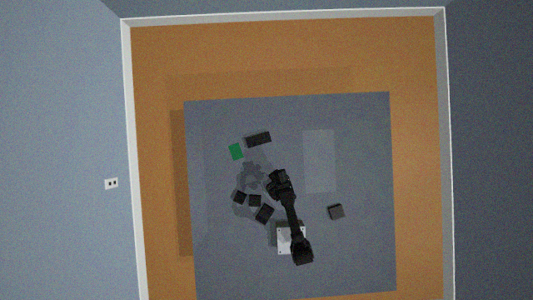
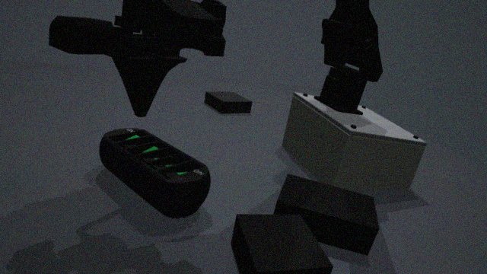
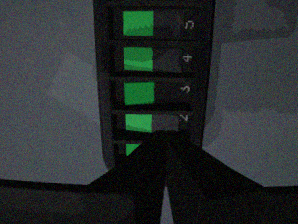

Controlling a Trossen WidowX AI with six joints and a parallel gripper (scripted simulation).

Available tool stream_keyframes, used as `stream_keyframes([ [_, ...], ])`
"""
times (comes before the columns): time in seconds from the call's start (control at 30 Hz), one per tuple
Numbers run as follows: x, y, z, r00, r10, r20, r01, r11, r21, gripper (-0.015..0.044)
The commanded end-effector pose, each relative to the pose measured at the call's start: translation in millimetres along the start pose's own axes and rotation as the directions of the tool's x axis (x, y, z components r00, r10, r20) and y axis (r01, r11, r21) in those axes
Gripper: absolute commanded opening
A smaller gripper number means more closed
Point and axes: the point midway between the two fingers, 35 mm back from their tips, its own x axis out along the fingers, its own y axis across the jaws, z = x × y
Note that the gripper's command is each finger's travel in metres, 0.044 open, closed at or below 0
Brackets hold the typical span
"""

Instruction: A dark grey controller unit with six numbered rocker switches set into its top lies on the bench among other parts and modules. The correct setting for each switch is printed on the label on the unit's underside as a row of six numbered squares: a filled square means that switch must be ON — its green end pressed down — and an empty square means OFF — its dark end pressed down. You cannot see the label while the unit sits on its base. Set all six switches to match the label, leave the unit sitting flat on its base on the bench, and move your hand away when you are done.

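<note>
The dark grey controller unit [image 2: 152, 190] [image 3: 206, 95] sits upright on the bench, switches up. In the wrist view, switches 2 to 5 show green ends on the left and numbers on the right; another green end below them is partly covered by my fingers. In the exterior view, two green wedges stand out larger than the rest. I cannot tell every switch's setting. The label underneath is hidden. My gripper [image 2: 141, 114] [image 3: 164, 140] is shut and empty, tip pointing down, raised above the unit. In the top view the arm hides the unit.
Dark blocks [image 1: 265, 213] [image 2: 281, 243] lie to the left of the arm in the top view. A long dark block [image 1: 258, 139] and a green piece [image 1: 236, 152] lie farther out. Another block [image 1: 336, 212] [image 2: 228, 102] lies on the arm's other side, near a pale rectangle [image 1: 319, 162].
</note>
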Motion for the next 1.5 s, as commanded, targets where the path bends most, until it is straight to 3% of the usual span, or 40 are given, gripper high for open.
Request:
stream_keyframes([
  [0.0,0.0,-5.2,-11.0,1.0,0.005,-0.002,-0.005,1.0,-0.004,0.0],
  [1.47,44.9,-4.8,-11.0,1.0,0.005,-0.002,-0.005,1.0,-0.004,0.0],
])
